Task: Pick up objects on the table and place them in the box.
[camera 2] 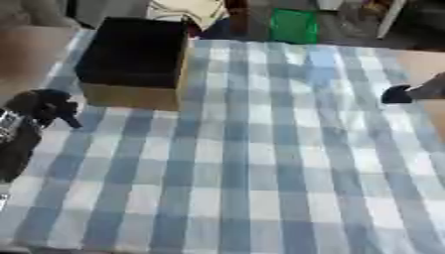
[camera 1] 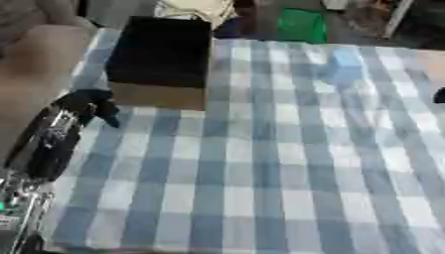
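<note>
An open cardboard box (camera 1: 161,59) with a dark inside stands at the table's far left. A pale blue object (camera 1: 346,62), blurred, lies on the checked cloth at the far right, well apart from the box. My left hand (camera 1: 87,103), black, hovers at the table's left edge just in front of the box's near left corner; nothing shows in it. Only a dark tip of my right hand (camera 2: 398,94) shows at the right edge, in front of and to the right of the blue object.
A blue and white checked cloth (camera 1: 260,163) covers the table. A green thing (camera 1: 302,25) and other clutter sit beyond the far edge. My left forearm (camera 1: 43,144) runs along the table's left side.
</note>
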Robot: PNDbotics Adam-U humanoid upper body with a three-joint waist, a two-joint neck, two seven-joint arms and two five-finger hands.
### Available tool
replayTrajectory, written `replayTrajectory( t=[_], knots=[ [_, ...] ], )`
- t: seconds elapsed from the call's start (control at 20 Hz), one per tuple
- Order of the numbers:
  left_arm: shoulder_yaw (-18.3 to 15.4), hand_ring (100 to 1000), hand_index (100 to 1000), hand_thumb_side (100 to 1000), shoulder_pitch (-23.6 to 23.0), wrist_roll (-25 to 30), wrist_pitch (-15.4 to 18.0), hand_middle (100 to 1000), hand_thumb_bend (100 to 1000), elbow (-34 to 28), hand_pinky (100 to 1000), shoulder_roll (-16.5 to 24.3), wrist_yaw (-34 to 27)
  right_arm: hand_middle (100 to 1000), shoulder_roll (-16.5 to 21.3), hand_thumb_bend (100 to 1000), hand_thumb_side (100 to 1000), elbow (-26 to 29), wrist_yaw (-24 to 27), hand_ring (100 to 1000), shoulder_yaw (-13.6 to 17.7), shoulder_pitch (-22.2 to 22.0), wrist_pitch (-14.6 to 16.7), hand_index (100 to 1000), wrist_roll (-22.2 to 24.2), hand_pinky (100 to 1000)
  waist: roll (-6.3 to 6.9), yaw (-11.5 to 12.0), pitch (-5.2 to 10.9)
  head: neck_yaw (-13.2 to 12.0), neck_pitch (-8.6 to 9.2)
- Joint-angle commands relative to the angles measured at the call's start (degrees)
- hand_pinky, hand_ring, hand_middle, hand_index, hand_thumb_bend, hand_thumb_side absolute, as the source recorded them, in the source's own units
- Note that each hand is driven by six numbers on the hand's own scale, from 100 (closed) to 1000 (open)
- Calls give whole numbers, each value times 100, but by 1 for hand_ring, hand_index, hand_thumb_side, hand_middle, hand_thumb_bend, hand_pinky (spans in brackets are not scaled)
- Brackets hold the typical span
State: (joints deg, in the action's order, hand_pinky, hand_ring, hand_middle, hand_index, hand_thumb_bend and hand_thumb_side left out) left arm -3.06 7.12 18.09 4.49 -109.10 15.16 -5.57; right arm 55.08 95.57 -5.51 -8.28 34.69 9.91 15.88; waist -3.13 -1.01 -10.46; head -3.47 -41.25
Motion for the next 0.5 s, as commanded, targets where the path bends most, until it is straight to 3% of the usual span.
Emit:
replayTrajectory(
  t=[0.05,0.5],
  knots=[
    [28,529,744,863,75,48,-1,548,207,-64,903,124,-44,967,26,816,218,-408,-117,922,35,270,139,955,86,921,-15,20,73,42,58],
    [115,529,744,861,178,144,-28,548,208,-56,903,144,-97,962,-356,809,212,-1609,-604,922,20,893,409,954,205,922,-73,153,42,131,92]
  ],
)
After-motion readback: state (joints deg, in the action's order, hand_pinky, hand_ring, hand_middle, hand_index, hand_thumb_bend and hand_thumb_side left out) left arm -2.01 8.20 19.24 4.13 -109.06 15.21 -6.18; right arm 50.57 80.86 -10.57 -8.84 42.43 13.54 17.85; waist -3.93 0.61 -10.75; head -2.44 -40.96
